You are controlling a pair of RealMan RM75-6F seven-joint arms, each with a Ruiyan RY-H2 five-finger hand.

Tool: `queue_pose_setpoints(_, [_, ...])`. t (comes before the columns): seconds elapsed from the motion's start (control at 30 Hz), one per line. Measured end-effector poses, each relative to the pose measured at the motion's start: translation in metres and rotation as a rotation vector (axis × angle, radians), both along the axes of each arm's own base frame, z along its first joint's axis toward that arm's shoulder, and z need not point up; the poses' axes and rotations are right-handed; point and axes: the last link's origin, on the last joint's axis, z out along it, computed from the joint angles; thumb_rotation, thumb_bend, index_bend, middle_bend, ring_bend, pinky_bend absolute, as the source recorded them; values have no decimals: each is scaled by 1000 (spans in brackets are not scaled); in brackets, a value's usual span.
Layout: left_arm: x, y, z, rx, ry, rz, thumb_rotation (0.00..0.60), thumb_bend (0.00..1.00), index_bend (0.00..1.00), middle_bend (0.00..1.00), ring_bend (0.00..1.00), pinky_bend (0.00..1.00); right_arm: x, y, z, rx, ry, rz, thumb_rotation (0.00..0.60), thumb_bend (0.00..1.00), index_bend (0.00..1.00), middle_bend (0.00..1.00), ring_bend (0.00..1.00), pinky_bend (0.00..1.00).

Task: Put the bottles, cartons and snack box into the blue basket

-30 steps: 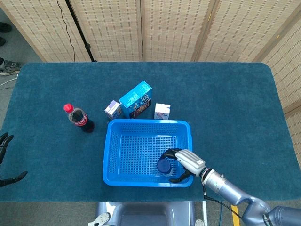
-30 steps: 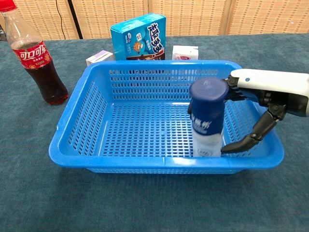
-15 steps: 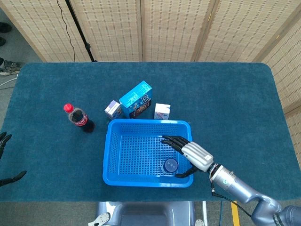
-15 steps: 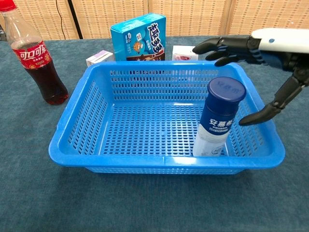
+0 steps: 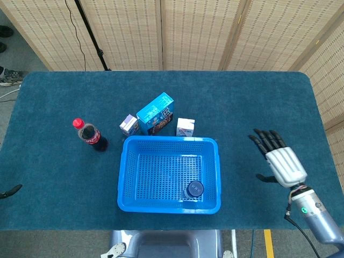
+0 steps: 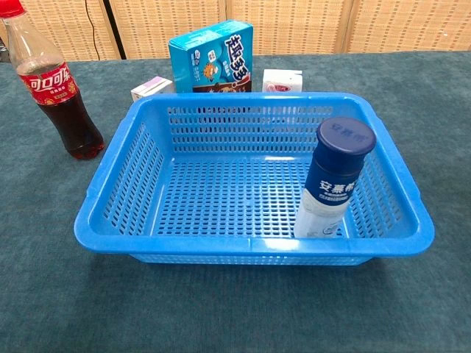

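right robot hand [image 5: 280, 161]: hung over the table [image 5: 258, 102] with fingers spread wide, holding nothing
left robot hand [image 5: 11, 190]: only a dark tip poked in at the frame edge, so can't tell how it sat
blue basket [image 5: 124, 177]: well off to the right robot hand's left, sitting on the table
blue-capped bottle [image 6: 331, 190]: stood leaning a bit in the basket corner nearest the right robot hand
cola bottle [image 5: 90, 135]: upright, way past the basket's far side from that hand
snack box [image 5: 156, 113]: just behind the basket
small cartons: purple one [image 5: 128, 124] and white one [image 5: 185, 127] flanked the snack box
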Motion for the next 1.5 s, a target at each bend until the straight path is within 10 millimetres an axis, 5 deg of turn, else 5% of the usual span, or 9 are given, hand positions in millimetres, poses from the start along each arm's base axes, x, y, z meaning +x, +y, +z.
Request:
queue_pose_setpoints(0.1, [-12,17,3,6,-44,-34,600,0,0,0,0,0,-28,26,9,-88,29,-94,600,0,0,0,0,0])
queue_pose_setpoints(0.27, [-18,56,-3,5,-182,-112,600,0,0,0,0,0,-48,48,6,-142,38,-137,600,0,0,0,0,0])
queue_pose_setpoints(0.67, [12,123,-57,-180,-301,-152,600,0,0,0,0,0,-76,40,5,-151,28,-147,600,0,0,0,0,0])
queue_pose_setpoints(1.27, [45,169,-132,-310,-428,-55,600,57,0,0,0,0,-74,34,1,-159,27,-121,600,0,0,0,0,0])
queue_pose_setpoints(1.5, [48,174,-151,-319,-445,-25,600,316,0,0,0,18,-75,34,1,-162,23,-118,600,0,0,0,0,0])
